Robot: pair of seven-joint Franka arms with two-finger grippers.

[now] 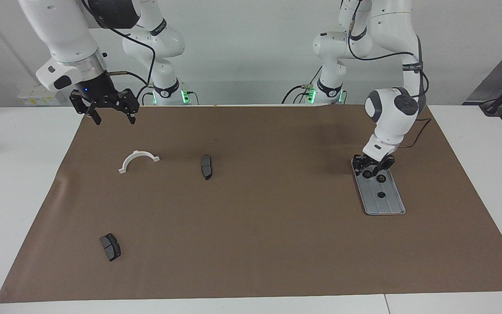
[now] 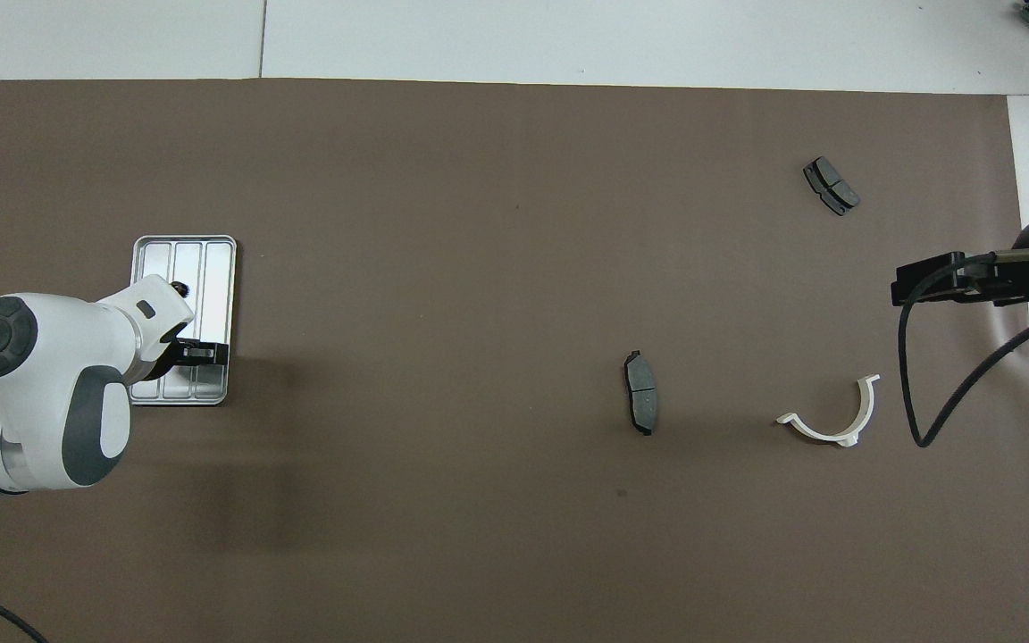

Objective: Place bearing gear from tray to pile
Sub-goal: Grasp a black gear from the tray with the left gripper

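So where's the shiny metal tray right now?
The tray lies on the brown mat toward the left arm's end of the table, with small black gears on it and the left gripper down over its nearer end.

Bright, even light falls from above on both views. The brown mat (image 1: pixel 251 205) is matte with a soft glare near one edge, and shadows under the arms are soft and faint. The ridged tray (image 2: pixel 211 268) gives a pale sheen. Green lamps glow at the arm bases. Focus is sharp throughout.
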